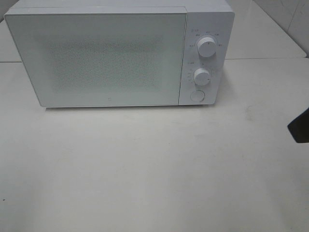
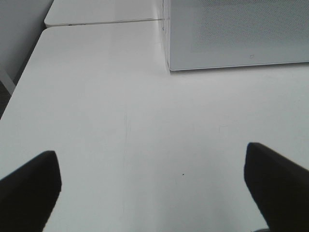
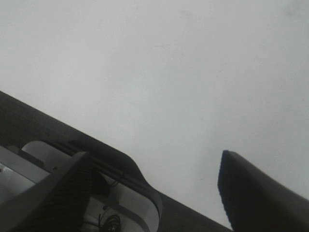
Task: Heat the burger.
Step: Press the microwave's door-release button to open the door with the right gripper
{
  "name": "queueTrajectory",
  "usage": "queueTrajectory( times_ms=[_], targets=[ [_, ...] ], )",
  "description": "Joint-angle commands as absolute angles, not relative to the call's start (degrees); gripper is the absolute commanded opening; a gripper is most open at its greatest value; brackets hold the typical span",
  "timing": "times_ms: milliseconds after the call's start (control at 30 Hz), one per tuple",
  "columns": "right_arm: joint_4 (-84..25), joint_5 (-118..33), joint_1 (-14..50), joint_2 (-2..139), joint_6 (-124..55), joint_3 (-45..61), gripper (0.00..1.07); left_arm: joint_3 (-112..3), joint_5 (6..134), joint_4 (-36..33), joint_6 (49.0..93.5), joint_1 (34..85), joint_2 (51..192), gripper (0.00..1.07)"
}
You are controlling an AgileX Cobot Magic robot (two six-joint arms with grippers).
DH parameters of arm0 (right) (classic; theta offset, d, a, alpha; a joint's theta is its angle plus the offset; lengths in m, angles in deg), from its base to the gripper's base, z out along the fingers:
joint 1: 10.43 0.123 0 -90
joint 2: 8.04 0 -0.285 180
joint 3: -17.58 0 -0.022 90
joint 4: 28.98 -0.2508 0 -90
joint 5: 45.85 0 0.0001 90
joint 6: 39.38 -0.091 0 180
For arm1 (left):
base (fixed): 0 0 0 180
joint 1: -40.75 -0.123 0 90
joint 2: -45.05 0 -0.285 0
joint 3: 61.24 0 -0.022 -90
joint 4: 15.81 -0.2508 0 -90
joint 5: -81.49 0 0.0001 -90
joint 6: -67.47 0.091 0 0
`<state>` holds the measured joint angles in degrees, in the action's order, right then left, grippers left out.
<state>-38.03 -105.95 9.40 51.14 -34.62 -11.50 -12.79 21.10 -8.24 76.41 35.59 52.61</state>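
Observation:
The burger is out of view in all three frames. A white microwave (image 1: 106, 53) stands at the back of the white table (image 1: 145, 164) with its door shut; its front corner (image 2: 231, 34) also shows in the left wrist view. My left gripper (image 2: 150, 159) hovers over bare tabletop short of the microwave, open, with nothing between its fingers. My right gripper (image 3: 154, 159) is open and empty as well, over the table near a dark edge. In the high view only a black tip of the right arm (image 1: 299, 128) shows at the right border.
The microwave's panel carries two round knobs (image 1: 206, 48) (image 1: 202, 76) and a round button (image 1: 197, 95). A second table surface (image 2: 96, 12) joins behind, to the microwave's left. A dark edge strip (image 3: 72, 140) with metal parts below it runs under the right gripper.

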Motion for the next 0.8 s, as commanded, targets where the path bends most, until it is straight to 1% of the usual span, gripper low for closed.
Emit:
queueTrajectory(
  times_ms=[33,100,167,200,267,300,367,400,467,600,667,800],
  targets=[
    [-38.03,-107.15,8.99,41.57,-34.74,-14.37,0.71,-12.62,21.84,-7.67,76.29,35.36,51.29,0.98],
    [-38.03,-107.33,8.99,39.68,-34.74,-15.11,0.71,-12.62,21.84,-7.67,76.29,35.36,51.29,0.98],
    [-38.03,-107.61,8.99,32.34,-34.74,-17.69,0.71,-12.62,21.84,-7.67,76.29,35.36,51.29,0.98],
    [-38.03,-107.61,8.99,32.34,-34.74,-17.69,0.71,-12.62,21.84,-7.67,76.29,35.36,51.29,0.98],
    [-37.0,-107.61,8.99,25.81,-34.79,-20.16,0.71,-12.62,21.84,-7.67,76.29,35.36,51.29,0.98],
    [-37.0,-107.61,8.99,25.81,-34.79,-20.16,0.71,-12.62,21.84,-7.67,76.29,35.36,51.29,0.98],
    [-35.34,-107.61,8.99,19.8,-34.91,-22.45,0.71,-12.62,21.84,-7.67,76.29,35.36,51.29,0.98],
    [-35.34,-107.61,8.99,19.8,-34.91,-22.45,0.71,-12.62,21.84,-7.67,76.29,35.36,51.29,0.98],
    [-32.18,-107.5,8.94,12.52,-34.97,-26.34,0.71,-12.62,21.84,-7.67,76.29,35.36,51.29,0.98],
    [-30.18,-107.5,8.94,8.28,-34.97,-29.04,0.71,-12.62,21.84,-7.67,76.29,35.36,51.29,0.98],
    [-28.98,-105.15,8.94,5.59,-35.14,-30.47,0.71,-12.62,21.84,-7.67,76.29,35.36,51.29,0.98],
    [-28.98,-105.15,8.94,4.21,-35.2,-30.41,0.71,-12.62,21.84,-7.67,76.29,35.36,51.29,0.98]
  ],
)
